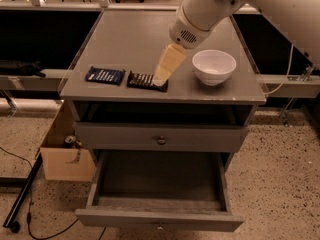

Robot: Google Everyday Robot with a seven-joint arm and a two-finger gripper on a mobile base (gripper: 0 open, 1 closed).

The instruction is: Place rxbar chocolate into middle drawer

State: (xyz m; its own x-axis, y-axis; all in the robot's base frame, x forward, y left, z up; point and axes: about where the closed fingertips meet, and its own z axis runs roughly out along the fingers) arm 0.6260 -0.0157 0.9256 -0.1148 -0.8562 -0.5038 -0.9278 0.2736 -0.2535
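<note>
Lab-like workroom: speckled floor (pixel 280 184), trailing cables (pixel 22 159), cardboard box (pixel 65 163), tool (pixel 162 77) low over grey cabinet (pixel 130 39).

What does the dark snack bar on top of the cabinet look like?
The rxbar chocolate is a small, flat rectangle in a dark brown-black wrapper with a row of white lettering. It lies flat near the front edge of the grey cabinet top, beside a blue-wrapped bar but apart from it. The gripper sits at its right end, still well above it.
</note>
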